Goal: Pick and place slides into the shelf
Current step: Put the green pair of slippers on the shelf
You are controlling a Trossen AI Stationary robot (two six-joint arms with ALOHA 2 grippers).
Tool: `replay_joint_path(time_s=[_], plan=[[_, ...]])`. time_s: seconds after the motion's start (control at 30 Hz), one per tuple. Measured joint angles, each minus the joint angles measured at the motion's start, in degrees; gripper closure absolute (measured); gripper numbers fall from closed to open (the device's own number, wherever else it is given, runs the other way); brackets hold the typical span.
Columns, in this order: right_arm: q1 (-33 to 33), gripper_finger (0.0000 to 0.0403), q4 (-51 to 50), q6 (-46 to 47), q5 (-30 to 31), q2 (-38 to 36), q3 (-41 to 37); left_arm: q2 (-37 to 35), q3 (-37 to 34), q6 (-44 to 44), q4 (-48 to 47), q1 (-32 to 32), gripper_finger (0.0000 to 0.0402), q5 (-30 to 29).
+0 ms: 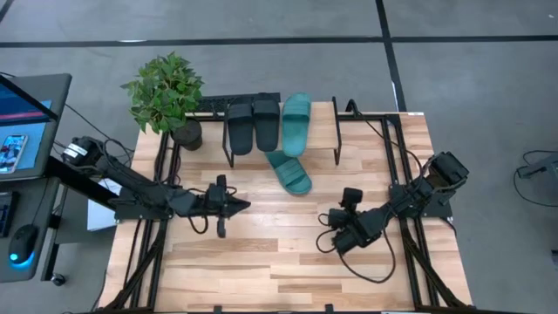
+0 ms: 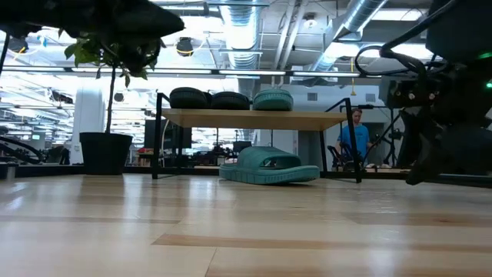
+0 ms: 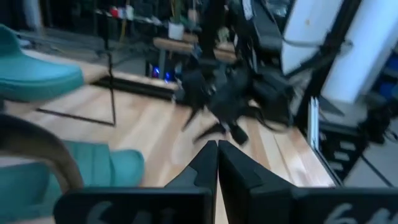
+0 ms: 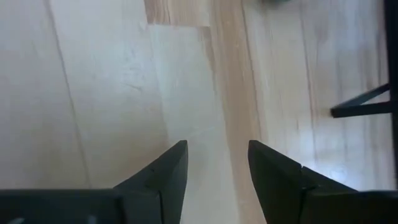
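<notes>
The shelf (image 2: 254,118) stands at the table's far side. On its plank lie two black slides (image 1: 240,127) (image 1: 266,122) and one teal slide (image 1: 296,120), side by side. A second teal slide (image 1: 289,172) rests sole-down on the table just in front of the shelf, also seen as the teal slide (image 2: 269,165) in the low view. My left gripper (image 1: 242,206) is shut and empty, left of that slide and nearer the front. My right gripper (image 4: 217,155) is open over bare wood, to the slide's right and nearer the front (image 1: 331,237).
A potted plant (image 1: 166,92) stands at the table's far left corner beside the shelf. The shelf's thin black legs (image 2: 356,150) reach the table. A screen and desk (image 1: 26,122) lie off the table's left. A person (image 2: 356,137) stands far behind.
</notes>
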Motion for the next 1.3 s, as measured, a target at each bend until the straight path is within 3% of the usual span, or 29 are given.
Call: replay_joint_path(time_s=[0.23,0.43,0.77,1.07,1.3], plan=[[0.3,0.025,3.1,3.5,0.0,0.0,0.0,1.3,0.4,-3.1,2.2,5.2,0.04,5.8],[0.3,0.0249,7.3,3.6,-0.9,0.0,0.0,11.1,4.1,-5.2,1.0,11.1,0.04,20.1],[0.3,0.0251,8.3,3.6,-6.3,0.0,0.0,36.6,21.5,23.2,-11.6,14.7,0.04,20.5],[-0.8,0.0254,9.3,3.5,-6.3,0.0,0.0,45.0,40.7,25.4,-40.0,15.3,0.04,19.5],[-1.0,0.0255,11.7,3.6,-6.3,0.0,0.0,45.4,45.7,26.7,-47.3,15.2,0.0394,15.8]])
